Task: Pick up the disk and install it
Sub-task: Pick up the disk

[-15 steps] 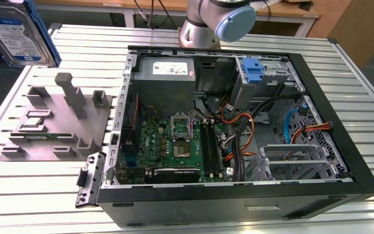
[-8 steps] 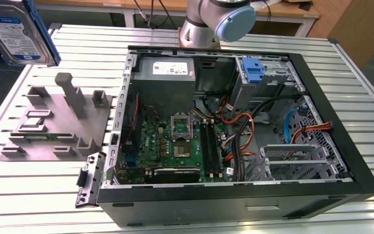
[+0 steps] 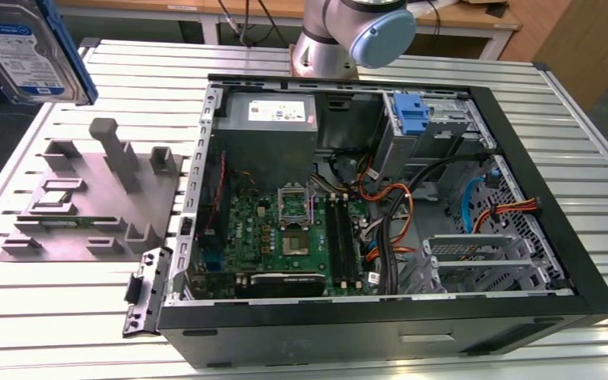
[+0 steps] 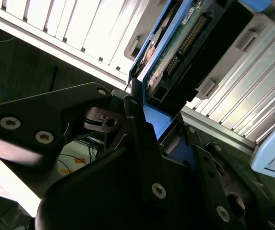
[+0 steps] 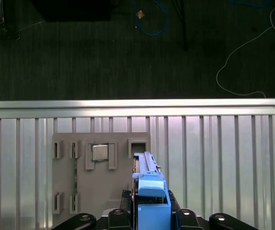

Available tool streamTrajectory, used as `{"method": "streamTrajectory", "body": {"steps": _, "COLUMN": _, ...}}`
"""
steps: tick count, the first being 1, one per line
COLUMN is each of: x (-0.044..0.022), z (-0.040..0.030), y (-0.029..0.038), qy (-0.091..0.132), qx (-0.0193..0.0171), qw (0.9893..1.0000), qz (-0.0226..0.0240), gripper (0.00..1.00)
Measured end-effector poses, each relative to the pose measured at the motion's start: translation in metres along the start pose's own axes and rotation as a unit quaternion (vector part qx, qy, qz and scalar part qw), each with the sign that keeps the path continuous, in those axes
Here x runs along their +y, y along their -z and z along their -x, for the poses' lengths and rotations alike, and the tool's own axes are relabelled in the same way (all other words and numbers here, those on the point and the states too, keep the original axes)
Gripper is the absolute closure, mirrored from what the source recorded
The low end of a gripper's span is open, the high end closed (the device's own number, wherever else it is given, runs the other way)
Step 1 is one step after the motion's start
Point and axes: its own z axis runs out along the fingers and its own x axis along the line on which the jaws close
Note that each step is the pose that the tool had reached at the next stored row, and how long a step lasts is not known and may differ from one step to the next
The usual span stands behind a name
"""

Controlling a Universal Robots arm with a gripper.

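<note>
The tool (image 5: 150, 213), clamped on the disk (image 3: 21, 49) above the grey holder (image 3: 80, 194), could drop it should that edge grip slip.

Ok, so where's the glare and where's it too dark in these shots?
Second wrist view: the table slats glare white, while the gripper holding the disk is nearly black. First wrist view: a bright band on the table's edge, dark floor beyond. Exterior view: even light, shadow inside the computer case.
</note>
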Motion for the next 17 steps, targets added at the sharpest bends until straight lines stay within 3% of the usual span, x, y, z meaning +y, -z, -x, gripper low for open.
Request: {"method": "streamTrajectory", "body": {"steps": 17, "x": 0.0001, "z": 0.0002, "y": 0.0050, "qy": 0.000, "qx": 0.0002, "qw": 1.0000, "qz": 0.0000, "gripper": 0.64}}
